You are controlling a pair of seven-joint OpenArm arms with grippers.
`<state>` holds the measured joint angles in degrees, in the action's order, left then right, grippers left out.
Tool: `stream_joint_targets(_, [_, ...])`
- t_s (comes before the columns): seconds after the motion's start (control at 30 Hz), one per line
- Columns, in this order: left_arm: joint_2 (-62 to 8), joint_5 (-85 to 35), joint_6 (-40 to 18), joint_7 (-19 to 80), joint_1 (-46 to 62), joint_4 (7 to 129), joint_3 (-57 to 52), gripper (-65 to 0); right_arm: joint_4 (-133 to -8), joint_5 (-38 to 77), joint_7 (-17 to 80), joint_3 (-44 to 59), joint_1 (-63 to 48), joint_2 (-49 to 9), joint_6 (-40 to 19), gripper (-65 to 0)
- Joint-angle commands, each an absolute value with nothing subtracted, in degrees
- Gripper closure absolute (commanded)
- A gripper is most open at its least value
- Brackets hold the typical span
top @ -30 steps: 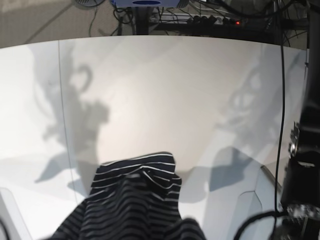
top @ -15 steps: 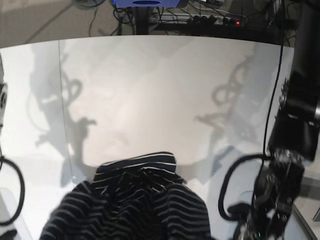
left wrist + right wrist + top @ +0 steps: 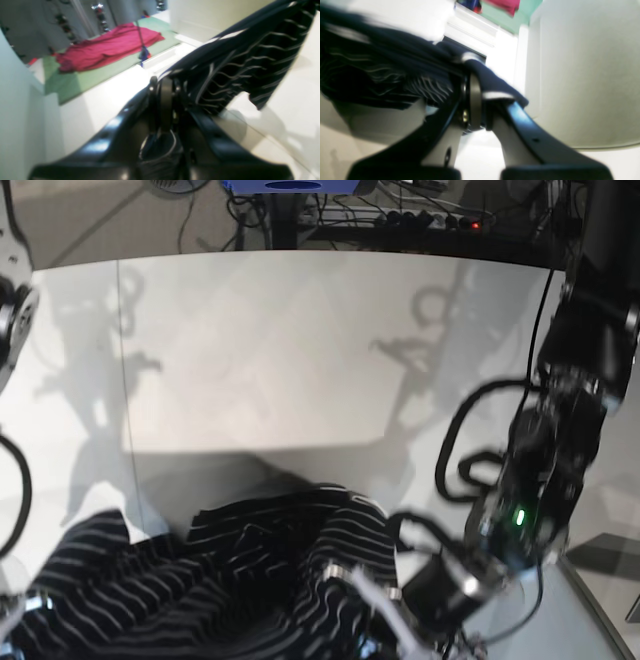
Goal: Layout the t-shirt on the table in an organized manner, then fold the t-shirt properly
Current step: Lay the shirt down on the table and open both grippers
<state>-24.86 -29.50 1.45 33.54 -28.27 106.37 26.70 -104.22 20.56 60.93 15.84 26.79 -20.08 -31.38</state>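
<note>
Both claws, left gripper point(image 3: 163, 86) and right gripper point(image 3: 475, 100), are clenched on the t-shirt point(image 3: 230, 580), stretched over the table point(image 3: 300, 350).

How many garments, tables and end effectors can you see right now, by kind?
Garments: 2, the striped t-shirt and a red garment on the green surface in the background
Tables: 1, the white table
End effectors: 2, left end effector and right end effector, each shut on the t-shirt
Total: 5

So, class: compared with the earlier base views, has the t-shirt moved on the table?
Yes. The t-shirt has spread leftward, now reaching past the table's seam line.
</note>
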Motion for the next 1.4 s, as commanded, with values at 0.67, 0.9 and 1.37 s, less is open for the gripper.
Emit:
stream_joint_targets(0.67, [-26.15, -26.33, 2.07, 36.97, 7.52, 112.75, 18.86, 0.0, -111.08, 14.81, 62.46, 35.3, -7.16, -11.74, -30.37, -0.6])
stream_joint_targets(0.9, [-26.15, -26.33, 1.89, 36.97, 13.76, 112.48, 19.3, 0.0, -110.64, 14.81, 58.07, 36.26, -12.79, -7.87, -30.46, -0.6])
stream_joint_targets(1.37, [-29.67, -20.44, 2.15, 36.97, 16.75, 110.02, 24.84, 0.0, -107.03, 14.81, 55.87, 16.31, -7.96, -1.89, -30.46, -0.6])
